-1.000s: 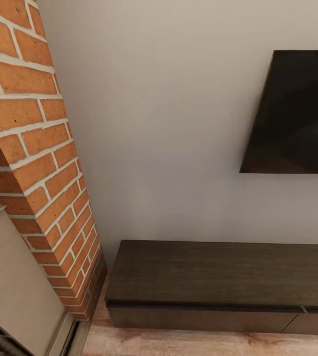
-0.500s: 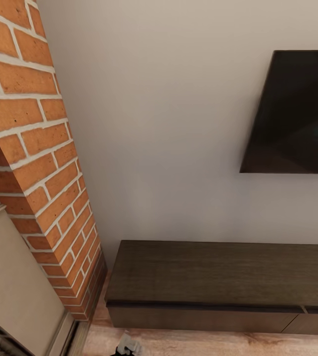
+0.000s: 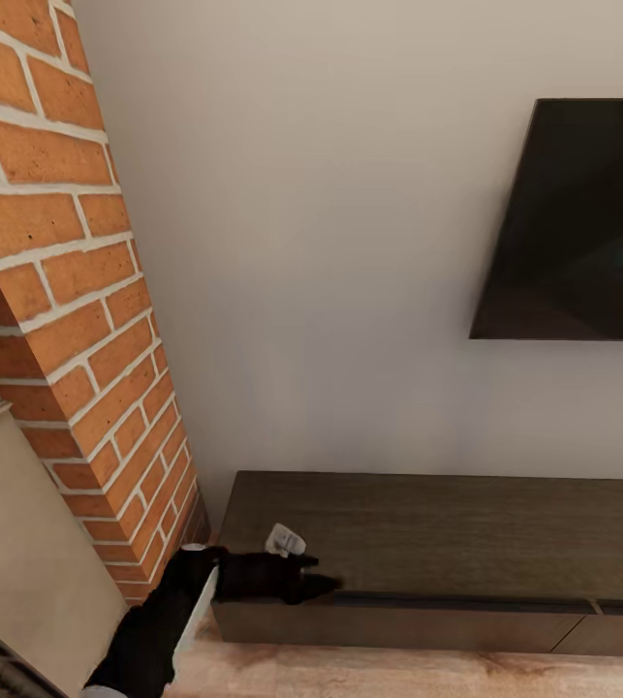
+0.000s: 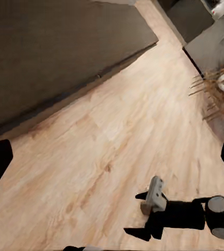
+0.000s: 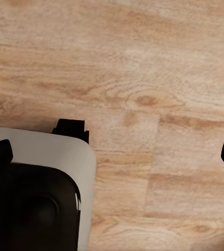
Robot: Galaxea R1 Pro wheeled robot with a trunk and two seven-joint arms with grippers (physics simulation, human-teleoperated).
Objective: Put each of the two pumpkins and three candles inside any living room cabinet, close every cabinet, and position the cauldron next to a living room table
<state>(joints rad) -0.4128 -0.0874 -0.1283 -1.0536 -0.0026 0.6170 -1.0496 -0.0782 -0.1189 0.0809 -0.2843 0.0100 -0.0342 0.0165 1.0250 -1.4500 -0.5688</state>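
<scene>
The cabinet [image 3: 447,533] is a long, low, dark-brown unit against the white wall, and its drawer fronts sit flush. My left gripper [image 3: 316,574] is at the top front edge near the cabinet's left end, with its fingers pointing right. In the left wrist view the cabinet [image 4: 49,47] is a dark face above the floor, and my left gripper [image 4: 112,159] stands open with nothing between its fingers. My right gripper [image 4: 135,214] hangs low over the floor with its fingers apart. It also looks open [image 5: 114,154] in the right wrist view. The pumpkins, candles and cauldron are out of view.
A red brick column [image 3: 69,291] stands just left of the cabinet. A black television [image 3: 582,223] hangs on the wall above the cabinet's right part. Light wooden floor [image 4: 117,130] runs in front of it. Part of my grey base [image 5: 38,188] shows over the floor.
My left arm has come up from the bottom of the head view, and its gripper is now at the cabinet's front left edge. The camera and the cabinet have not moved.
</scene>
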